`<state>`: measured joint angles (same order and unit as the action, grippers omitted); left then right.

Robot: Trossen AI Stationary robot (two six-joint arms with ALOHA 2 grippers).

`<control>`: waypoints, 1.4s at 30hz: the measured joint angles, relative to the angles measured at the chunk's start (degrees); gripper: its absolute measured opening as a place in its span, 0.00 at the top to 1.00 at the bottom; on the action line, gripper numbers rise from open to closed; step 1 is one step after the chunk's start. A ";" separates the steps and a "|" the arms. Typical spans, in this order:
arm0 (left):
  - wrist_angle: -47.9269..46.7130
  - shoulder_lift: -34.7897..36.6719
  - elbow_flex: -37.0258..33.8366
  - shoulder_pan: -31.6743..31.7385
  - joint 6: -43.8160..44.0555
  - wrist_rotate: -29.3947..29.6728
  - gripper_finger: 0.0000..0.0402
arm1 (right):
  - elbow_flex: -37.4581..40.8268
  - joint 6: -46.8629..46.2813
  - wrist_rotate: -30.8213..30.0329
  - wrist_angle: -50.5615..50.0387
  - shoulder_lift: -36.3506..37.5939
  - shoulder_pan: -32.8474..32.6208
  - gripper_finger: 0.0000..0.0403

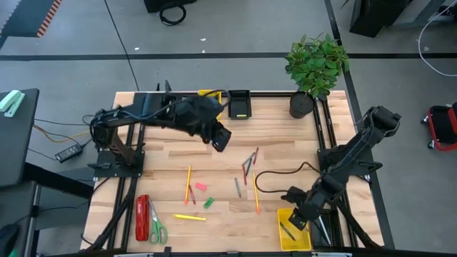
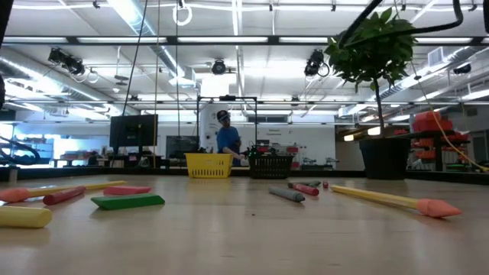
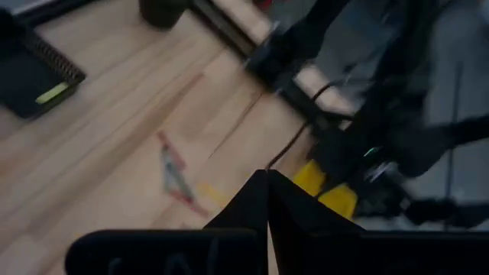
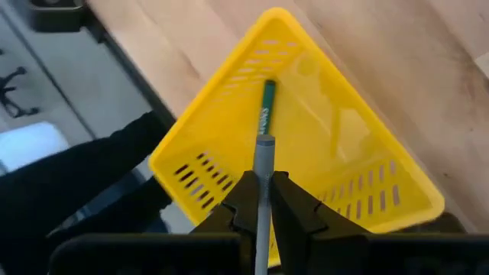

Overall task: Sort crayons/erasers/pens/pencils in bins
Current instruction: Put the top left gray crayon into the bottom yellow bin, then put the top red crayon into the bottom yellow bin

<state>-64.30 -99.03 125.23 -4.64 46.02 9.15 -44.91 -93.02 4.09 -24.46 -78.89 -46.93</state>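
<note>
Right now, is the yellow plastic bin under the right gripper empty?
No, a dark green crayon already lies inside the yellow plastic bin below the right gripper.

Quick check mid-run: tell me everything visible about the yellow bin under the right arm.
The yellow bin is a small rectangular tray, seemingly plastic, with slotted walls and a smooth floor. It sits flat at the table's near right corner, beside the rail. A dark green stick lies inside. The right gripper hangs directly above it, jaws pinched on a grey stick pointing down into it; neither the gripper nor that stick visibly touches the bin.
</note>
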 joint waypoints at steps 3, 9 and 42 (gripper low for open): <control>4.42 0.14 0.00 -4.37 3.12 6.20 0.96 | 0.00 -0.01 -0.08 0.54 -1.70 -0.14 0.92; 8.25 -0.01 0.00 -10.40 9.62 12.00 0.97 | 0.00 -0.72 -1.95 0.67 -2.43 -0.10 0.89; 6.45 11.30 0.02 -9.00 -20.34 -7.97 0.96 | -15.08 -0.48 -15.19 -6.01 -2.00 19.20 0.63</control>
<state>-57.85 -87.73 125.25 -13.64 25.68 1.18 -59.99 -93.50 -11.11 -30.47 -80.89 -27.73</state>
